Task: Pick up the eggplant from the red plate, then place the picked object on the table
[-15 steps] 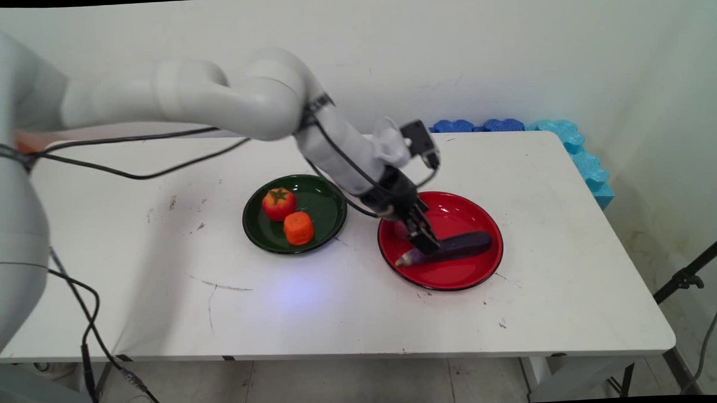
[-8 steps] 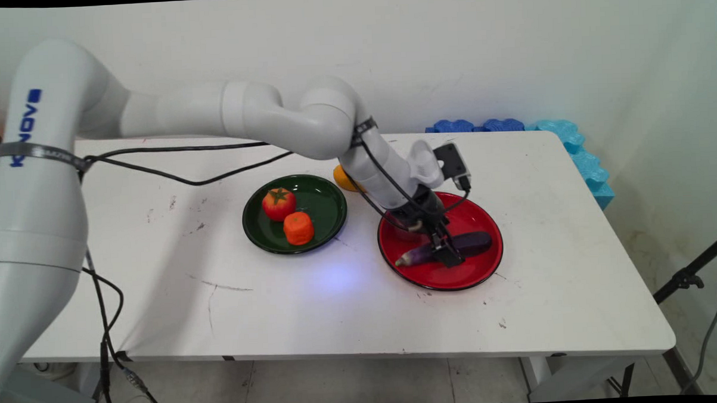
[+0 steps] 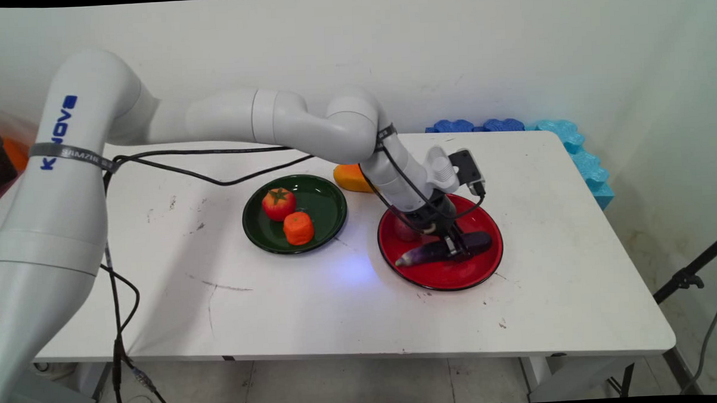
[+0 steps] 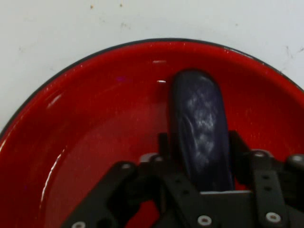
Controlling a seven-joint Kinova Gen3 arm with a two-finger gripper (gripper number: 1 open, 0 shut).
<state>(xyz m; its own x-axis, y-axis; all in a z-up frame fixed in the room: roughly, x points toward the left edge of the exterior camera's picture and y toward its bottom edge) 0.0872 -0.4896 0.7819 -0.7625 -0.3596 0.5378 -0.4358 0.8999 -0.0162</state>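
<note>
In red plate (image 3: 483, 269): hand (image 3: 457, 250) closed snug around purple eggplant (image 4: 199, 133), fingers (image 4: 164, 147) pressing both flanks.

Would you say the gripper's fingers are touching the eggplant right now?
Touching: in the hand view, the gripper's fingers press both sides of the eggplant, no gap showing.

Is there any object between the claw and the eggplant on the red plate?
Nothing visible stands between them. The claw is down over the eggplant on the red plate, one finger on each side of it. The small red fruit lies on the plate apart, toward the eggplant's stem end.
</note>
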